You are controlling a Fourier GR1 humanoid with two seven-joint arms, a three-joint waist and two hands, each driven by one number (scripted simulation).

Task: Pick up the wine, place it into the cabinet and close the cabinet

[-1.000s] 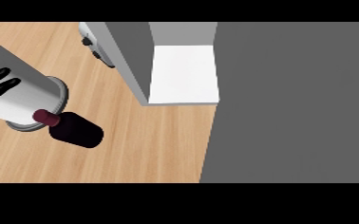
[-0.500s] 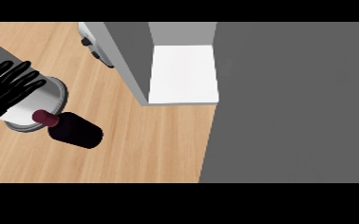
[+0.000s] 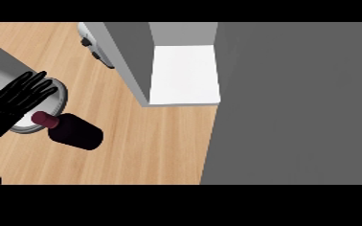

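My black hand [image 3: 25, 98] shows at the left edge of the head view, its fingers [image 3: 39, 84] straight and spread a little, pointing up and to the right. It holds nothing. From this view I cannot tell for certain whether it is my left or my right hand; it comes in from the left side, and I see no second hand.

The hand lies over a round silvery metal pot [image 3: 44, 107], whose rim curves out from under my fingertips to the right and below. I cannot tell whether my fingers touch the rim or hang above it.

Just below the hand is the dark maroon wine bottle [image 3: 74, 130]. Seen from steeply above, its capped neck [image 3: 44, 119] points up and left, overlapping the lower edge of the pot, while its dark body extends down and to the right over the light wooden counter top [image 3: 155, 148]. My fingers are apart from the bottle, though near its neck.

Further out, up and to the right, stands the grey cabinet [image 3: 134, 62], its inside showing a white shelf [image 3: 185, 74]. Behind its left wall a silvery appliance with dark knobs [image 3: 96, 50] peeks out. The right part of the view is the cabinet's open dark grey door [image 3: 290, 105].
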